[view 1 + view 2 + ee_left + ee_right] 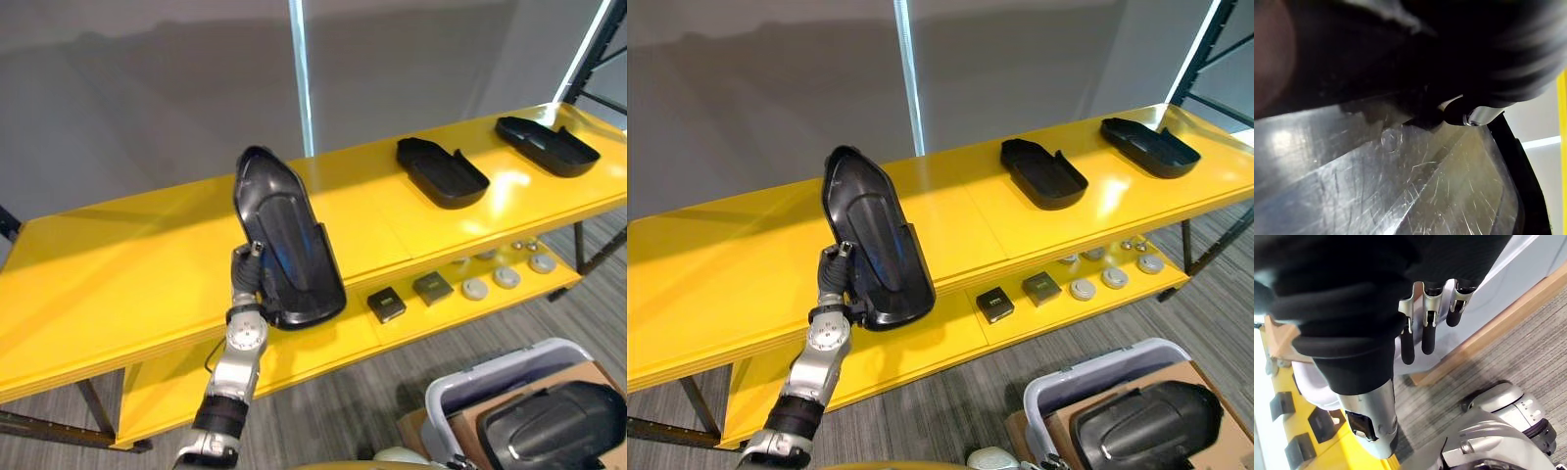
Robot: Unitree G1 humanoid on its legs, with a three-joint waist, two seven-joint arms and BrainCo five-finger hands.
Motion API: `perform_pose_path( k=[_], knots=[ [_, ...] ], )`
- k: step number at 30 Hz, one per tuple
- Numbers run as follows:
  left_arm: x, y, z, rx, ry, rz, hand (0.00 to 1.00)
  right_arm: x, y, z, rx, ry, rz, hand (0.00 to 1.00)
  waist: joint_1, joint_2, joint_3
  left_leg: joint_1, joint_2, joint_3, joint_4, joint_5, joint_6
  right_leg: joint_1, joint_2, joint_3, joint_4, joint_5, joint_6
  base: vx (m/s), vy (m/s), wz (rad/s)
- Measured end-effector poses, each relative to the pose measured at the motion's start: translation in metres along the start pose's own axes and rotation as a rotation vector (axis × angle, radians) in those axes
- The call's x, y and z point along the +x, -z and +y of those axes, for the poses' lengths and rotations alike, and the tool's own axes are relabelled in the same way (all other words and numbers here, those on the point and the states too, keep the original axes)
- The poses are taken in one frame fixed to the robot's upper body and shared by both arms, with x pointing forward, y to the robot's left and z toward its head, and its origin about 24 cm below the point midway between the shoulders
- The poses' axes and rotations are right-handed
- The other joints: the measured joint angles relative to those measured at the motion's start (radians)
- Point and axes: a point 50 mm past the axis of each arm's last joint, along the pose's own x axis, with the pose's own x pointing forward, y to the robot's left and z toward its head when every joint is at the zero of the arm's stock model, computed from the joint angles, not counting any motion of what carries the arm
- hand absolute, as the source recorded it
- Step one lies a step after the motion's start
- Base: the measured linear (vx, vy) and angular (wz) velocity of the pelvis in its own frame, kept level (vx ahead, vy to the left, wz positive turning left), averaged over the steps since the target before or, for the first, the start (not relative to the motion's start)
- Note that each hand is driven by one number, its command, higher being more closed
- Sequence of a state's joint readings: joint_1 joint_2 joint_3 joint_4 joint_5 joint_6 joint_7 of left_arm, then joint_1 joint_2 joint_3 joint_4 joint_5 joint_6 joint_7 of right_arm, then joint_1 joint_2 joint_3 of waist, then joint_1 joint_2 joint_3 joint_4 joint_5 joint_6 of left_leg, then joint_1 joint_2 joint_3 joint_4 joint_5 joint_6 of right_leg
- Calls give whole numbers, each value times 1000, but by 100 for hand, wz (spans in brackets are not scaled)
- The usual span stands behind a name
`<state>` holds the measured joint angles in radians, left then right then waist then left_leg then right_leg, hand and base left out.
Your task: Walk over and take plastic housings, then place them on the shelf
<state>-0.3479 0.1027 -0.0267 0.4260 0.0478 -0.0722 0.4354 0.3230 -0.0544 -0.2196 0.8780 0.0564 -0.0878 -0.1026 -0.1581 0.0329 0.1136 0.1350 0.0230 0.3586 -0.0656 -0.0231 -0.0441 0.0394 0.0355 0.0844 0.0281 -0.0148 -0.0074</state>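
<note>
1. While it grips the near left rim of a black plastic housing (284, 240), the left robot hand (245, 272) reaches up from the near left. One finger (1479, 115) lies on the glossy inner face, and the others are hidden behind the part.
2. That housing stands almost upright, narrow end up, with its broad lower end over the near edge of the yellow shelf (118, 274). I cannot tell whether it touches the shelf.
3. The right robot hand (1425, 323) hangs with fingers straight and relaxed, holding nothing, above the grey carpet floor (1508, 347).
4. Far to the right on the shelf top lie a second housing (441, 172) and, further right and apart from it, a third housing (547, 145), both hollow side up.
5. On the lower tier (323, 348), right of the held part, sit two dark square blocks (387, 305), then several grey round discs (506, 277).
6. At the near right, a pale bin (490, 377) holds a cardboard box (465, 431) carrying a fourth housing (554, 421).
</note>
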Motion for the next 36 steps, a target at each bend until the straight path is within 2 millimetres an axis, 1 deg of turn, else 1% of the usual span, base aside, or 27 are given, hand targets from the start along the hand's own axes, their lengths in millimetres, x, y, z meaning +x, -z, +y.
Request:
perform_pose_path(
  k=[1,2,4,5,7,8,9,11,12,16,18,20,23,30,36],
  knots=[
    [7,-4,-1,6,-5,-2,100,0,1,0,-5,-4,2,0,-4,1,2,-5,0,1,-8,4,-6,-8,1,-2,-3,1,-2,-31,-40,2],
    [15,-5,1,13,-10,8,100,0,0,1,-7,-11,-1,0,-21,1,4,-14,2,1,-10,8,-8,-12,2,-4,-11,7,-7,-18,-38,3],
    [25,-5,8,29,-40,31,100,1,-4,3,-26,-27,-14,0,-31,4,11,-17,3,4,-16,16,-8,-21,5,-1,-15,13,-5,16,-9,-4],
    [32,-5,11,39,-61,49,100,1,-7,4,-37,-35,-25,0,-45,4,16,-18,4,5,-25,23,-6,-28,8,1,-12,16,-7,41,-14,-9],
    [41,-8,16,52,-85,60,100,2,-11,6,-37,-42,-42,0,-49,3,35,-21,7,9,-25,30,4,-31,12,4,-13,19,-10,50,-9,-9],
    [44,-10,18,44,-98,67,100,2,-12,6,-37,-42,-45,0,-49,3,38,-24,9,12,-25,30,4,-37,15,5,-12,25,-20,50,-9,-14],
    [47,-11,20,40,-108,69,100,2,-12,7,-39,-43,-47,0,-49,5,39,-31,10,15,-25,32,7,-44,16,5,-12,26,-21,72,-9,-11],
    [55,-20,18,34,-109,68,100,2,-14,6,-47,-44,-55,0,-49,8,51,-36,13,17,-25,33,8,-44,20,5,-11,26,-22,94,-5,-4],
    [59,-25,18,24,-115,65,0,2,-16,7,-54,-49,-63,0,-50,9,61,-36,14,17,-25,33,8,-44,21,4,-11,26,-22,64,-2,-2],
    [69,-40,21,-8,-153,44,0,2,-19,7,-71,-56,-86,0,-55,14,81,-51,14,17,-24,33,7,-62,22,4,-9,26,-22,19,0,-2],
    [73,-47,23,-9,-169,29,0,3,-24,9,-76,-61,-106,0,-67,16,98,-56,14,17,-23,33,7,-69,21,5,-4,26,-22,0,0,0],
    [74,-48,25,-16,-181,28,0,3,-27,9,-76,-60,-117,0,-76,18,99,-62,14,20,-22,33,7,-79,21,5,4,26,-22,-14,6,-5],
    [76,-51,27,-26,-200,30,0,3,-28,9,-74,-59,-124,0,-77,20,102,-62,13,24,-20,33,7,-80,19,7,5,26,-22,-28,4,-3],
    [77,-52,28,-29,-212,32,0,3,-28,9,-74,-59,-126,0,-75,20,102,-61,12,18,-22,38,-2,-79,15,2,9,26,-22,-32,-5,4],
    [77,-53,32,-36,-267,29,0,3,-29,9,-80,-61,-127,0,-71,20,102,-60,11,3,-26,45,-5,-76,15,-7,9,26,-22,-2,-9,4]
  ],
)
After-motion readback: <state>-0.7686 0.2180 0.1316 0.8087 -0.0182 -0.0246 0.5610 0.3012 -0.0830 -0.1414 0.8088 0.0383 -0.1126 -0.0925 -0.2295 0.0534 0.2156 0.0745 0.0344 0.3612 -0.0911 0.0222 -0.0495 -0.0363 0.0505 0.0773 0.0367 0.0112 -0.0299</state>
